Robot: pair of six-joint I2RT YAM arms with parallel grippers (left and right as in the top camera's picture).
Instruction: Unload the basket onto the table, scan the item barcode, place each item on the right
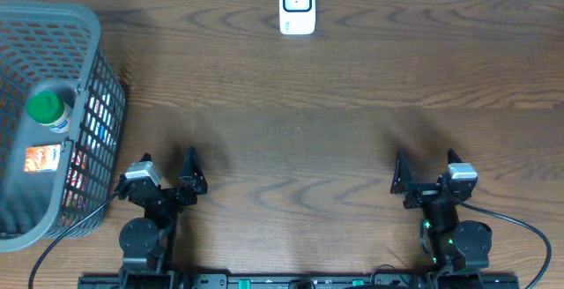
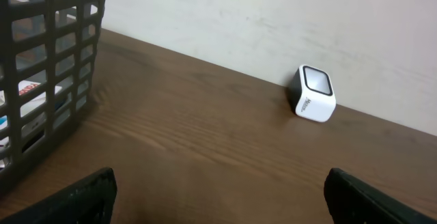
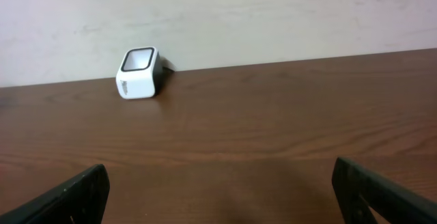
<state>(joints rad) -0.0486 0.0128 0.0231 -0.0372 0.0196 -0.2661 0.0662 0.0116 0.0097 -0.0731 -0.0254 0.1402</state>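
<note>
We find left gripper (image 1: pixel 168 159) and right gripper (image 1: pixel 425 159) wide, empty | green-capped bottle (image 1: pixel 46 108), seemingly upright in basket (image 1: pixel 53 9), at ten o'clock from left gripper, the nearer.

A: What colour are the arms?
B: Black, both. The left arm (image 1: pixel 145 234) and right arm (image 1: pixel 460 243) are built from round, drum-like joints, and each has a pale grey block on top: the left block (image 1: pixel 139 174) and the right block (image 1: pixel 461 173).
A: And the fingers?
B: Matte black wedges with blunt edges. The left fingers (image 2: pixel 89 198) and right fingers (image 3: pixel 68 200) look the same.
A: Any wiring?
B: A black left cable (image 1: pixel 53 247) and a black right cable (image 1: pixel 529 227) loop away over the surface. Small green lights (image 1: pixel 429 228) glow on the right arm.
A: What about the base?
B: A black rail (image 1: pixel 291 282) with teal marks.
</note>
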